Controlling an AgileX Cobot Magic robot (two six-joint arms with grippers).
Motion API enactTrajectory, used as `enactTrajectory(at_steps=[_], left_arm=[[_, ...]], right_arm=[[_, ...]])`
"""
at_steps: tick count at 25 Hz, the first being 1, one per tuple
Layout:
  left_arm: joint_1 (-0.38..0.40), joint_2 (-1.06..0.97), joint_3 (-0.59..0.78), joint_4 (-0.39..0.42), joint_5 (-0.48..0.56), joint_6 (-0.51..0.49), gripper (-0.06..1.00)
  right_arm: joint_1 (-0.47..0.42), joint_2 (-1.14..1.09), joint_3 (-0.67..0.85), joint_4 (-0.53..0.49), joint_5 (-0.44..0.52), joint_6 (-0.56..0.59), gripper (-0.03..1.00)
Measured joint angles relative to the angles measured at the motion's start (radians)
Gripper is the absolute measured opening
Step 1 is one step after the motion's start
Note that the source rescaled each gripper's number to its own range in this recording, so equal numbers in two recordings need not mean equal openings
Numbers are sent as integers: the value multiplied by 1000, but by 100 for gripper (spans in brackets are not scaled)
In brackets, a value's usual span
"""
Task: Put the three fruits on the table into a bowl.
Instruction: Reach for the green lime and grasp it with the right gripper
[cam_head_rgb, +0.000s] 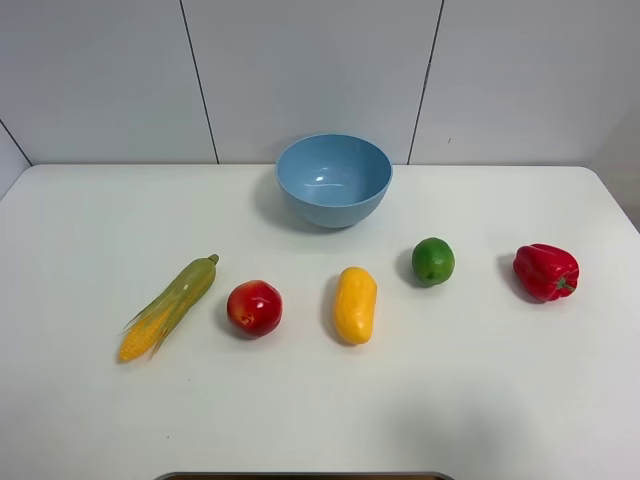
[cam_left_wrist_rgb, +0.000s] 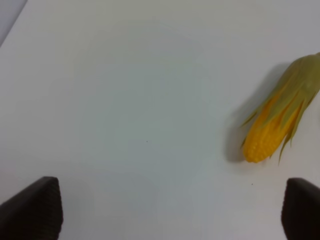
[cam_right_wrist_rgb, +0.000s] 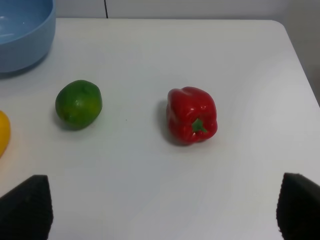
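Observation:
On the white table (cam_head_rgb: 320, 400) a red apple-like fruit (cam_head_rgb: 254, 307), a yellow-orange mango-like fruit (cam_head_rgb: 354, 304) and a green lime (cam_head_rgb: 433, 261) lie in a row in front of the light-blue bowl (cam_head_rgb: 333, 179), which looks empty. The lime (cam_right_wrist_rgb: 78, 104), an edge of the mango-like fruit (cam_right_wrist_rgb: 3, 132) and part of the bowl (cam_right_wrist_rgb: 22, 35) also show in the right wrist view. No arm shows in the exterior high view. My left gripper (cam_left_wrist_rgb: 170, 212) is open and empty over bare table. My right gripper (cam_right_wrist_rgb: 162, 212) is open and empty, short of the red bell pepper.
A green-husked corn cob (cam_head_rgb: 170, 306) lies at the left end of the row and also shows in the left wrist view (cam_left_wrist_rgb: 280, 117). A red bell pepper (cam_head_rgb: 545, 271) lies at the right end, seen in the right wrist view (cam_right_wrist_rgb: 192, 115) too. The wall stands behind the bowl.

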Motion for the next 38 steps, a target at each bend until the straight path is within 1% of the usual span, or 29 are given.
enactTrajectory(at_steps=[9, 13, 21, 27, 33, 38], left_arm=[[0, 0, 0, 0, 0, 0, 70], [0, 0, 0, 0, 0, 0, 70], [0, 0, 0, 0, 0, 1, 70], [0, 0, 0, 0, 0, 1, 70], [0, 0, 0, 0, 0, 1, 70], [0, 0, 0, 0, 0, 0, 70]], right_arm=[[0, 0, 0, 0, 0, 0, 90], [0, 26, -60, 4, 1, 1, 90], [0, 264, -235, 4, 1, 0, 90], [0, 491, -347, 4, 10, 7, 90], [0, 708, -416, 4, 21, 36, 90], [0, 870, -474, 20, 2, 57, 90]])
